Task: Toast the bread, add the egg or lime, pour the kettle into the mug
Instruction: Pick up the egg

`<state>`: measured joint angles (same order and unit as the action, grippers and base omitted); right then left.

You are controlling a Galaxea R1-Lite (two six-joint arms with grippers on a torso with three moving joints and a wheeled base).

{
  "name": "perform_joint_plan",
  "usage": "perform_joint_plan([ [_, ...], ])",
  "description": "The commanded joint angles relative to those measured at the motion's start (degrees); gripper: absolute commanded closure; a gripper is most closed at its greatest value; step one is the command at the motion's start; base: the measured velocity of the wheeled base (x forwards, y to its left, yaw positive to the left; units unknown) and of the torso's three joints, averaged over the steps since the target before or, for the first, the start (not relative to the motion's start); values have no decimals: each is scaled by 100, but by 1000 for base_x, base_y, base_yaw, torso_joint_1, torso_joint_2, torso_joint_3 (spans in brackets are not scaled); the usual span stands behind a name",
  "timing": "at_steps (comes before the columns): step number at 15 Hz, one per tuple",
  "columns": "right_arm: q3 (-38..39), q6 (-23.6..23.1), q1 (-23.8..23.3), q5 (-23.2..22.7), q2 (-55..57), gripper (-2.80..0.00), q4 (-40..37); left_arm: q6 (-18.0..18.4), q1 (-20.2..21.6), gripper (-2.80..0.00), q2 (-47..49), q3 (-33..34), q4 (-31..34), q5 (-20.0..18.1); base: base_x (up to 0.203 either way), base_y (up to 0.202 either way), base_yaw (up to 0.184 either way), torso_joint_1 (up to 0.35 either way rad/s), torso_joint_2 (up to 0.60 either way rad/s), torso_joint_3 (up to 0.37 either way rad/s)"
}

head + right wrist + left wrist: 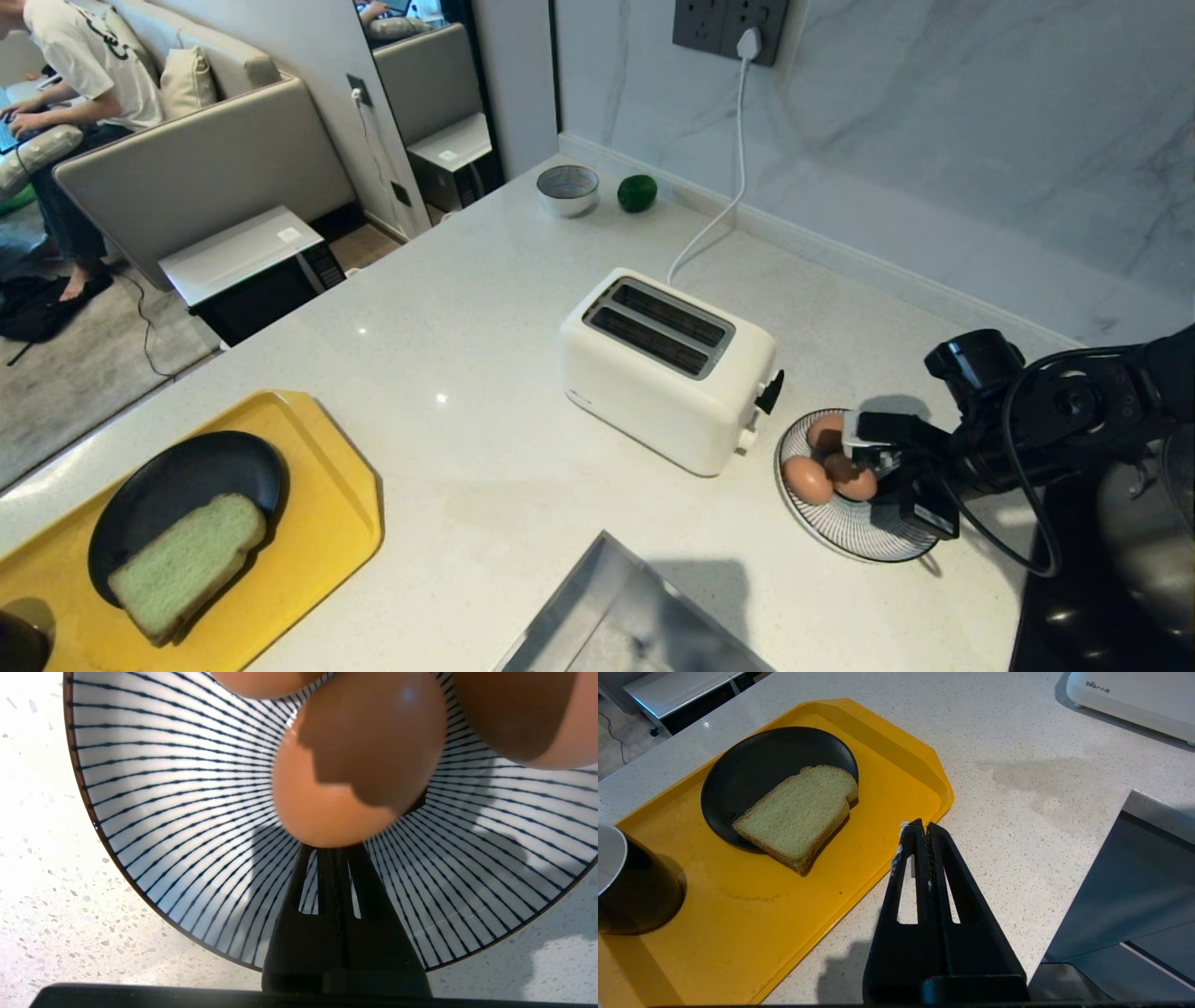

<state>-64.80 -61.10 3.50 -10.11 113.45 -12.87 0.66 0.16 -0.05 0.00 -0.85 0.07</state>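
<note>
i see the right gripper point(330, 851) pressed together in the striped bowl point(878, 541), tips against 1 egg point(355, 760), gripping nothing. left gripper point(921, 830) closed beside the tray point(896, 756); bread point(798, 812) on the black plate point(752, 765).

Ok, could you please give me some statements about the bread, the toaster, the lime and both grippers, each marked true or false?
1. The pale green bread slice rests on the round black plate on the yellow plastic tray. True.
2. The white two-slot toaster holds a slice. False: both slots are empty.
3. The dark green lime sits inside the small grey bowl. False: it lies beside the bowl.
4. The right gripper is at the striped bowl of brown eggs. True.
5. The left gripper is open. False: it is shut, beside the tray.
</note>
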Motion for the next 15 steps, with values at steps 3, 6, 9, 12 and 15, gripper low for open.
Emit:
perform_joint_plan([
  [3, 2, -28, 2, -9, -166, 0, -7, 3, 5, 0, 5, 0, -3, 1, 0, 0, 0, 0, 0, 0],
  [6, 2, 28, -7, -9, -309, 0, -14, 4, 2, 0, 5, 0, -3, 1, 0, 0, 0, 0, 0, 0],
  [9, 19, 62, -7, -14, -516, 0, -22, 1, 4, 0, 5, 0, -3, 1, 0, 0, 0, 0, 0, 0],
  [12, 28, 64, 24, -32, -660, 0, -23, 4, 2, 0, 5, 0, -3, 1, 0, 0, 0, 0, 0, 0],
  [15, 18, 110, 151, -106, -732, -280, -23, 4, 2, 0, 5, 0, -3, 1, 0, 0, 0, 0, 0, 0],
])
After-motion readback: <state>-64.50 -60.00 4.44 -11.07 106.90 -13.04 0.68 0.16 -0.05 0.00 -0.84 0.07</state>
